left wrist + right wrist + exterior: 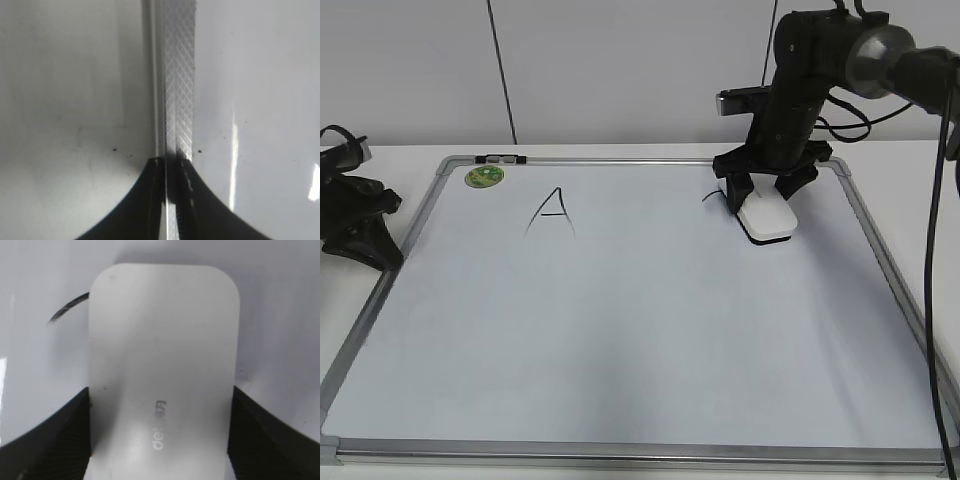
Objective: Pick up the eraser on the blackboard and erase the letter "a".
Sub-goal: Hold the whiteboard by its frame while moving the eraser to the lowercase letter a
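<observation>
Right gripper [767, 190] clamps eraser [766, 217] flat on blackboard [620, 340] upper right, over letter "a" [67, 307], one stroke showing; left gripper [172, 167] clenched, over board's left frame

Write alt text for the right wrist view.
A white eraser fills the frame, clamped between two dark fingers at the lower corners and resting on the whiteboard. A short black marker stroke shows at its upper left.
</observation>
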Motion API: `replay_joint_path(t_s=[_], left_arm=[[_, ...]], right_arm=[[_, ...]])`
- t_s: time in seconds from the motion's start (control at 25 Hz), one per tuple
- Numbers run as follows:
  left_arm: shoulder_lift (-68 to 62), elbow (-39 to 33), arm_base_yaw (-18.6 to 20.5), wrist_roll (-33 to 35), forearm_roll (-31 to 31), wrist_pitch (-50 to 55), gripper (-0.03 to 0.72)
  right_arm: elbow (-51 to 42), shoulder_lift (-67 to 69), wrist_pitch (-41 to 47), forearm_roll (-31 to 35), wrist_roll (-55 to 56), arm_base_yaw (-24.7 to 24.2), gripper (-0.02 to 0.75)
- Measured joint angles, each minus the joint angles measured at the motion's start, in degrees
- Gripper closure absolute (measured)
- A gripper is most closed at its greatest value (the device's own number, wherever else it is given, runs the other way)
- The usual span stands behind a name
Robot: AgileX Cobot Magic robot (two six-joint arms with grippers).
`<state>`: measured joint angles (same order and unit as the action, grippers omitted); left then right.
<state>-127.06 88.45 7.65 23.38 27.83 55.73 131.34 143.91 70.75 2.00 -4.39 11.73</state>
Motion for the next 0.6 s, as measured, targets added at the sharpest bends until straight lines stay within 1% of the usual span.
replay_joint_path(t_s=[0.6], left_arm=[[0.0, 0.0, 0.0, 0.0, 0.0, 0.0, 0.655]], right_arm=[[0.0, 0.0, 0.0, -0.3, -0.1, 0.0, 0.183]])
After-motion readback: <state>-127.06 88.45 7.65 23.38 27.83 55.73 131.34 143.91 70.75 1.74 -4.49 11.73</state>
